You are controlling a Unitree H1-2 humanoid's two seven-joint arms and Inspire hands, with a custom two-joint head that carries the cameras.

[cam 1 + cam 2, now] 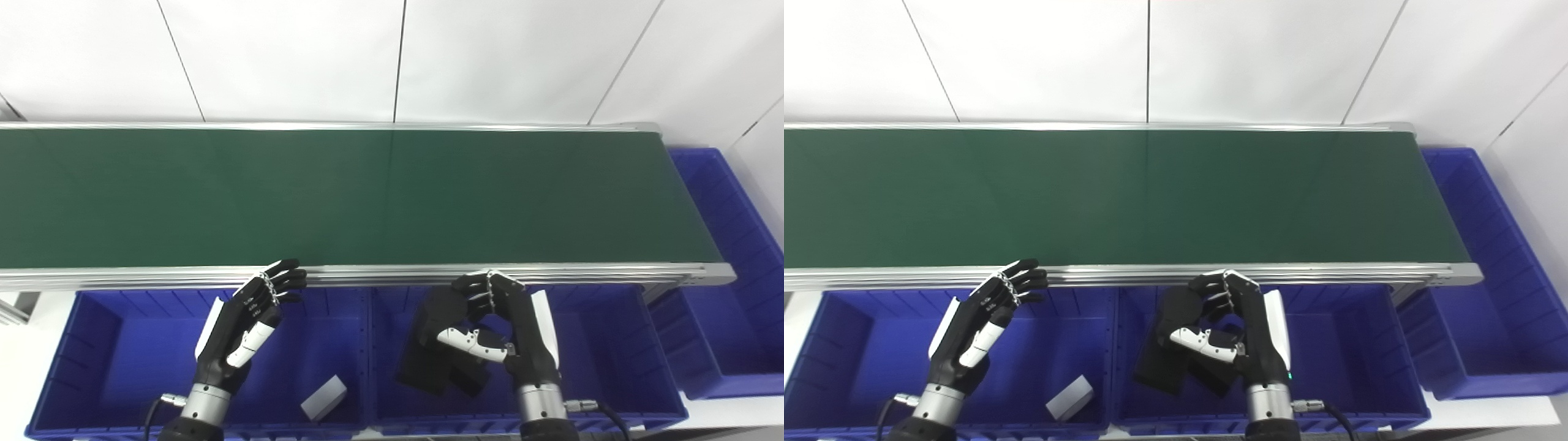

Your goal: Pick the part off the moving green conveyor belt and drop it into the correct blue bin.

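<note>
The right hand (499, 324) curls around a black blocky part (438, 334) above the middle blue plastic bin (612, 367); the left hand (251, 318) hangs open. Loosening unevenly could snag the part.

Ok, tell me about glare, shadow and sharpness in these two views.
Left eye view: even light, faint pale sheen across the green belt, bright glint on its metal rail. Right eye view: black parts merge with the right hand, edges unreadable; white block crisp; left hand slightly soft.
</note>
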